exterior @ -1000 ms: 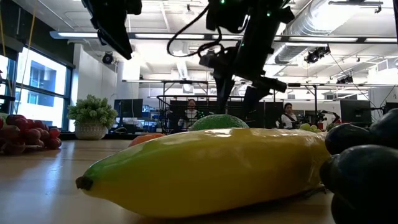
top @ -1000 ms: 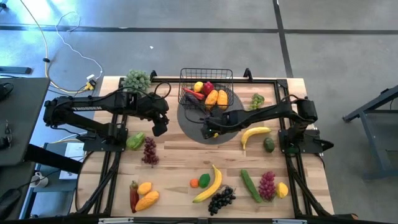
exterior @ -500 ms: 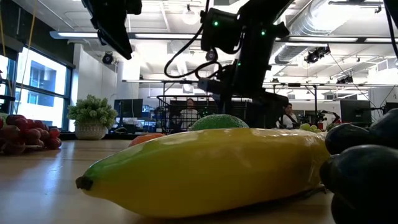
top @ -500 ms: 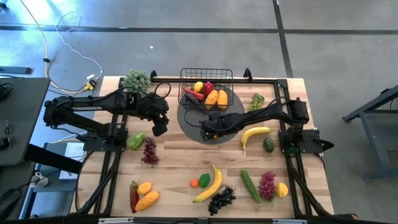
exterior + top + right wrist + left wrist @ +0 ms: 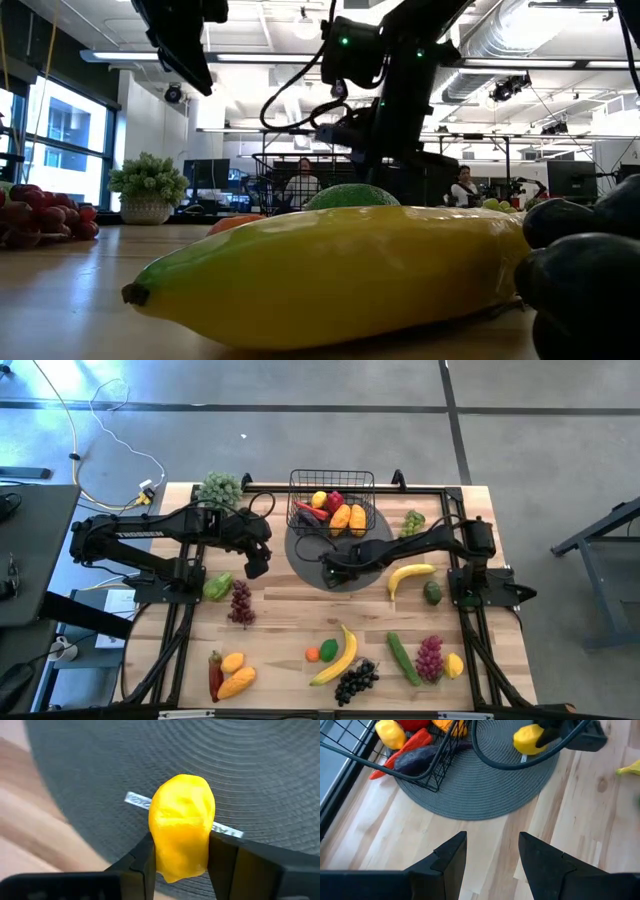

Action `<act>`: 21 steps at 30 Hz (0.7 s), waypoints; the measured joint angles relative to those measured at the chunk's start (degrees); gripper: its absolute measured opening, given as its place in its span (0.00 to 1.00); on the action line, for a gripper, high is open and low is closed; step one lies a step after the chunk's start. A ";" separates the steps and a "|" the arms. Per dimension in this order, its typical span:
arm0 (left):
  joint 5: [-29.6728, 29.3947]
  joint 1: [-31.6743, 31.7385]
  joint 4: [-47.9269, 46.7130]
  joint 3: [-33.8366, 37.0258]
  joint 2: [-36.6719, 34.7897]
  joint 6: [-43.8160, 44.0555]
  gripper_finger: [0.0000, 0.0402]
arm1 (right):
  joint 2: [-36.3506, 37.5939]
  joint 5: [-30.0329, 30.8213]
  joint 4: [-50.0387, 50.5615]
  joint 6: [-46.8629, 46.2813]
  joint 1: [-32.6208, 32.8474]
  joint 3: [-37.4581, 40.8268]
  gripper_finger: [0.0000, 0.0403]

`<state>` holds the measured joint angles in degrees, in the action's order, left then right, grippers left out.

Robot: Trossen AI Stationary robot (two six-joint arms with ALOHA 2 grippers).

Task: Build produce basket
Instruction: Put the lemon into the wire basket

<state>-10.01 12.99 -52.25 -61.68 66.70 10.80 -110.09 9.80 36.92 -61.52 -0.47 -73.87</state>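
At the left of the table, the left gripper (image 5: 257, 566) is held above bare wood beside the round grey woven mat (image 5: 310, 560), its two dark fingers (image 5: 451, 857) standing apart with nothing between them; the left arm is stretched across from its base and appears to be waiting. Close by it lie a bunch of dark red toy grapes (image 5: 240, 602) and a pale green leafy bunch (image 5: 217, 586).

Further right, the small rectangular black wire-mesh basket (image 5: 331, 481) sits at the far edge of the mat. It already holds a small yellow lemon (image 5: 319, 499), a red pepper (image 5: 335, 501) and two orange-yellow fruits (image 5: 349, 517).

On the near part of the mat, the right gripper (image 5: 333, 569) is clamped on a yellow plastic toy lemon (image 5: 182, 832); in the right wrist view the fruit is pinched between both fingers, with the mat's weave close beneath it. The right arm is reached out low from its base at the table's right side, forearm almost level, wrist angled down toward the mat.

The step in hand is judged to be the picking up of this lemon. Next, a lift clear of the mat and a short carry to the basket would be called for, high enough for the wire rim to be cleared before release.

To the right and front, a yellow banana (image 5: 409, 575), an avocado (image 5: 432, 592), a cucumber (image 5: 402, 657) and black grapes (image 5: 355, 682) remain on the wood.
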 joint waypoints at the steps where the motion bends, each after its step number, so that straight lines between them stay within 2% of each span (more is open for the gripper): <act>1: -0.46 0.00 0.00 0.00 0.00 0.03 0.42 | 0.44 -0.89 -0.26 0.84 -0.20 0.00 0.26; 7: -4.61 0.60 -0.01 -0.02 0.00 1.05 0.42 | 3.10 -9.79 -5.51 4.67 -2.70 0.00 0.26; 15: -4.77 4.02 0.00 -0.02 0.00 2.51 0.42 | 7.70 -18.92 -18.27 12.78 -6.49 0.00 0.26; 21: -4.76 5.98 0.04 -0.02 0.00 2.55 0.42 | 10.10 -22.31 -25.73 18.82 -10.83 -0.02 0.27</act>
<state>-14.77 18.98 -52.21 -61.69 66.70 13.34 -99.99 -12.51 11.19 -42.70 -11.30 -73.89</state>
